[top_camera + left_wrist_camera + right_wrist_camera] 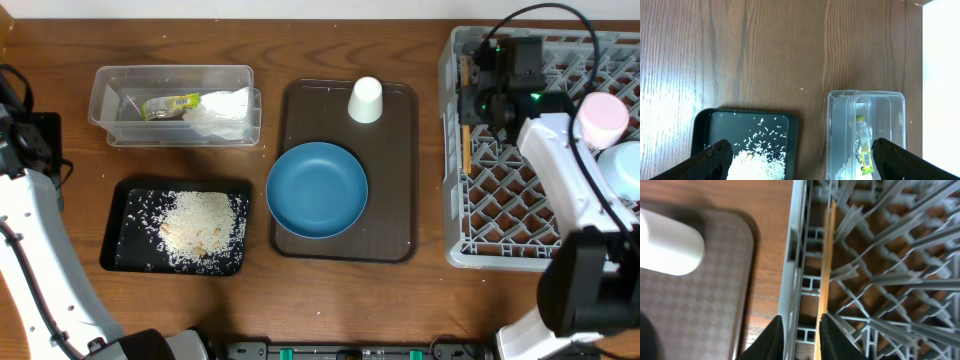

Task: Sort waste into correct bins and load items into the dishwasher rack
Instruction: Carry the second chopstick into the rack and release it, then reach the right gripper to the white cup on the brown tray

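A wooden stick [827, 255] lies along the inside of the left wall of the grey dishwasher rack [452, 215], which sits at the right end of the worktop [300, 40]. The right gripper [802, 337] hangs over that same wall. Its jaws are parted by a narrow gap, wider than the stick, and the stick's near end and the rack wall show between the two black fingertips. The stick runs close by the right-hand fingertip, and whether they touch cannot be told. Deeper in the rack, toward its right side, a pink cup [604, 118] sits among the pegs.

Just left of the rack, a brown tray [395, 230] holds a blue bowl [317, 190] at its near-left part. A white cup [366, 100] stands upside down at the tray's far edge, apart from the bowl.

Farther left, a clear plastic tub [110, 85] contains a yellow-green wrapper [170, 104] and crumpled white tissue [225, 108]. In front of the tub, a black tray [125, 215] carries a heap of rice [200, 228], with loose grains scattered around it.

At the far left of the worktop, the left gripper [805, 167] hovers to the left of the black tray and the tub. Its jaws are spread wide and hold nothing.
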Robot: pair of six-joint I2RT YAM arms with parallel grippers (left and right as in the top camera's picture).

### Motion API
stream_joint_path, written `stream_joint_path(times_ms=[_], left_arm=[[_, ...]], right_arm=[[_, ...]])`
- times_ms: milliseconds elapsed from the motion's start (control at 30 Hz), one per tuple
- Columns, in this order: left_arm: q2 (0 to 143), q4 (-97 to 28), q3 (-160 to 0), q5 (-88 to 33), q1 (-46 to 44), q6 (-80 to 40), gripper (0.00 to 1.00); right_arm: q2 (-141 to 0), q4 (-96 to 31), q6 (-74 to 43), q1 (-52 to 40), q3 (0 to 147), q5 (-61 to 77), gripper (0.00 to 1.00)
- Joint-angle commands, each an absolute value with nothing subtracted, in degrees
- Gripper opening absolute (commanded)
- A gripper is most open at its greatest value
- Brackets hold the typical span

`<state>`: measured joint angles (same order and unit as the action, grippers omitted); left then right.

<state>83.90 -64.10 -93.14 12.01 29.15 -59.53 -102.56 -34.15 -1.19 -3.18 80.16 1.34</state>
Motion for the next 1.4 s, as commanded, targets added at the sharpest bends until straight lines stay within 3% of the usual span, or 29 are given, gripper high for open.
stream_joint_path(times_ms=[0, 133, 367, 467, 567, 633, 1100, 1167, 1367], left_arm=[[84.23, -64.25, -93.12, 12.71, 29.34, -58.96, 0.92], [84.23, -64.25, -93.12, 12.71, 29.34, -58.96, 0.92], [84.23, -64.25, -93.12, 12.71, 29.34, -58.96, 0.92], [84.23, -64.25, -93.12, 12.71, 29.34, -58.94, 0.92], [84.23, -64.25, -93.12, 12.71, 29.34, -58.94, 0.92], [84.23, -64.25, -93.12, 12.71, 29.34, -58.96, 0.92], [84.23, -64.25, -93.12, 12.71, 29.34, -58.96, 0.92], [84.23, -64.25, -93.12, 12.71, 29.34, -58.94, 0.92], [84.23, -64.25, -93.12, 12.71, 29.34, -58.94, 0.92]], right_arm=[[-103.15, -34.46, -1.54, -2.66, 80.44, 1.56, 0.28], [-102.08, -35.20, -3.81, -3.07, 80.47, 3.18, 0.33], [-99.96, -32.64, -3.86, -5.89, 80.49, 18.59, 0.37], [-99.98, -29.19, -7.09, -8.78, 80.53, 19.40, 0.45], [-100.07, -25.71, -10.22, -12.38, 80.73, 15.70, 0.69], [-100.42, -26.39, -11.22, -14.02, 82.52, 14.37, 0.77], [-121.51, -75.66, -2.74, -16.27, 129.03, 11.38, 0.92], [-124.01, -76.18, -2.07, -17.02, 131.26, 11.38, 0.99], [-124.77, -67.90, -6.66, -19.42, 131.24, 12.03, 0.99]])
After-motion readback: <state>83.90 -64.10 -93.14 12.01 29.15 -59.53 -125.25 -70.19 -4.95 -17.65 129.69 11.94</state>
